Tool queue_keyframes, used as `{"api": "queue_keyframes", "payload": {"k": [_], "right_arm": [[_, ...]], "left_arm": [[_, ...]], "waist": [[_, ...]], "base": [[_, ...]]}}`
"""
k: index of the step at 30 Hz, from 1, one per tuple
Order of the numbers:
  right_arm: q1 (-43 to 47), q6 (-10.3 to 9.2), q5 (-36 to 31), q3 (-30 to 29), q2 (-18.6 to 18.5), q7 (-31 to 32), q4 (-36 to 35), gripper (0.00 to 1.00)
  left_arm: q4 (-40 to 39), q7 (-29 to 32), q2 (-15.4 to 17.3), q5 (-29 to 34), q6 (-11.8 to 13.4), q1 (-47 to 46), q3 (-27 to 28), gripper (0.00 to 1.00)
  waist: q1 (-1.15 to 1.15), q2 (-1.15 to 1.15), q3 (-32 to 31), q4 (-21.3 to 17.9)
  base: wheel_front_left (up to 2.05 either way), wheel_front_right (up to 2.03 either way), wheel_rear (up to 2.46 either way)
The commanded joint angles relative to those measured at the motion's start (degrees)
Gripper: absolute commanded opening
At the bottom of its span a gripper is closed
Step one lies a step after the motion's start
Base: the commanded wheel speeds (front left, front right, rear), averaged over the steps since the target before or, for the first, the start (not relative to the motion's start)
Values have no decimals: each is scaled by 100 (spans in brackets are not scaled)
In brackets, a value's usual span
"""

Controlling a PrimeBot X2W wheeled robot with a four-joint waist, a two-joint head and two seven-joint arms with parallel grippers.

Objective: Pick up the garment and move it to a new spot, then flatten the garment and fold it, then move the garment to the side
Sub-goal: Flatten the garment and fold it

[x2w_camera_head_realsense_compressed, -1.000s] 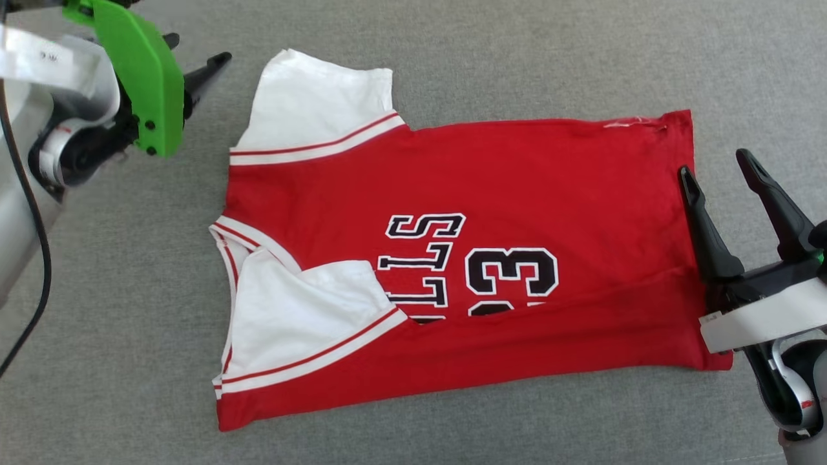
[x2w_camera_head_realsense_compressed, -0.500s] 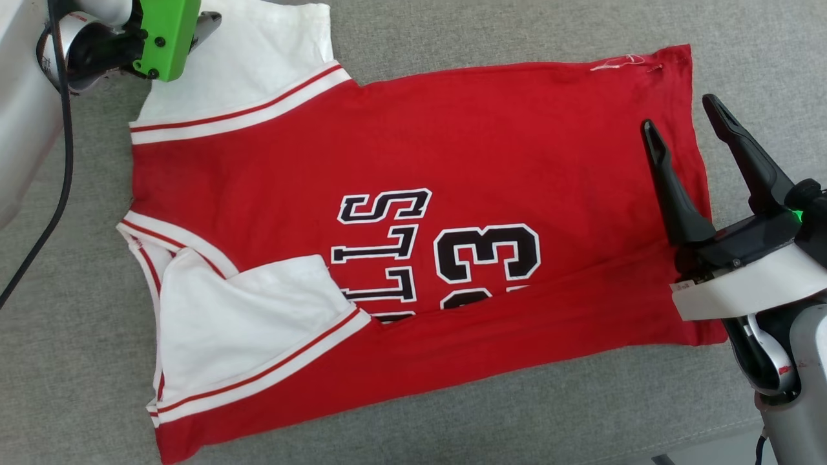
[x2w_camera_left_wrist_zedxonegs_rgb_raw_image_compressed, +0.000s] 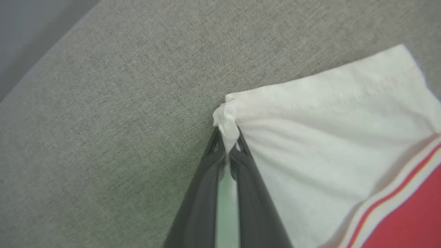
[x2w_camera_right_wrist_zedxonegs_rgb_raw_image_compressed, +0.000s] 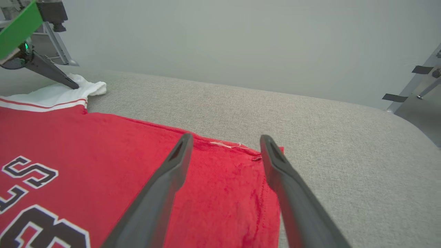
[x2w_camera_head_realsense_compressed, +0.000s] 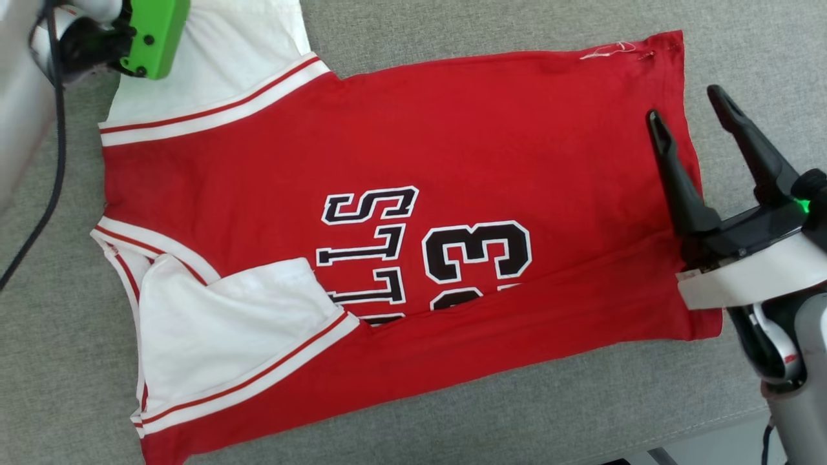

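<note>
I've got my left gripper (x2w_camera_left_wrist_zedxonegs_rgb_raw_image_compressed: 225,139) clamped on the corner of the shirt (x2w_camera_head_realsense_compressed: 452,129) sleeve (x2w_camera_left_wrist_zedxonegs_rgb_raw_image_compressed: 327,137), centre of the wrist frame. My right gripper (x2w_camera_head_realsense_compressed: 685,106) hangs spread wide and empty over the shirt at the head frame's right.

The red jersey-style T-shirt (x2w_camera_head_realsense_compressed: 452,129), white short sleeves with striped trim, lies flat and front up, collar left, hem right. Its near long edge is folded over part of the black lettering. The far sleeve's corner is bunched.
</note>
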Motion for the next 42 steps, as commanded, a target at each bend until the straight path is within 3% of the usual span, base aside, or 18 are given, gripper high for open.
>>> {"api": "queue_keyframes", "payload": {"k": [1,7,14,20,23,27,34,40,41,42], "right_arm": [[-153,-4,18,-50,-80,4,9,100],[-563,-4,128,-252,-720,523,5,100],[-1282,-4,1085,206,-2066,2344,266,100],[-1975,-4,2133,977,-2776,3941,901,100],[-2288,-4,2430,1270,-2858,4505,1334,100],[-2666,-4,2634,1519,-2699,4846,1924,100],[-3079,-4,2627,2045,-2334,4805,2725,100],[-2928,-4,2784,2720,-2269,4880,3156,100],[-2922,-4,2849,2742,-2276,4814,3195,26],[-2920,-4,2886,2766,-2294,4759,3213,0]], "left_arm": [[65,-67,-10,20,-17,322,-142,0],[-103,-699,-35,184,-32,354,-252,0],[-645,-1309,29,125,-35,574,-383,0],[-1037,-1607,43,93,-35,646,-451,0],[-1208,-1714,-4,130,-35,597,-478,0],[-1384,-1812,-80,207,-36,501,-516,0],[-1586,-1900,-123,305,-36,319,-572,0],[-1596,-1993,-81,330,-36,268,-603,0],[-1589,-2012,-63,337,-36,281,-610,0],[-1584,-2028,-47,342,-36,295,-616,0]], "waist": [[-1,-1,-85,46],[-1,-1,-424,228],[-1,-1,-672,510],[-1,-1,-632,737],[-1,-1,-537,860],[-1,-1,-398,1004],[-1,-1,-204,1159],[-1,-1,-164,1196],[-1,-1,-175,1190],[-1,-1,-189,1183]], "base": [[0,0,0],[0,0,0],[0,0,0],[0,0,0],[0,0,0],[0,0,0],[0,0,0],[0,0,0],[0,0,0],[0,0,0]]}}
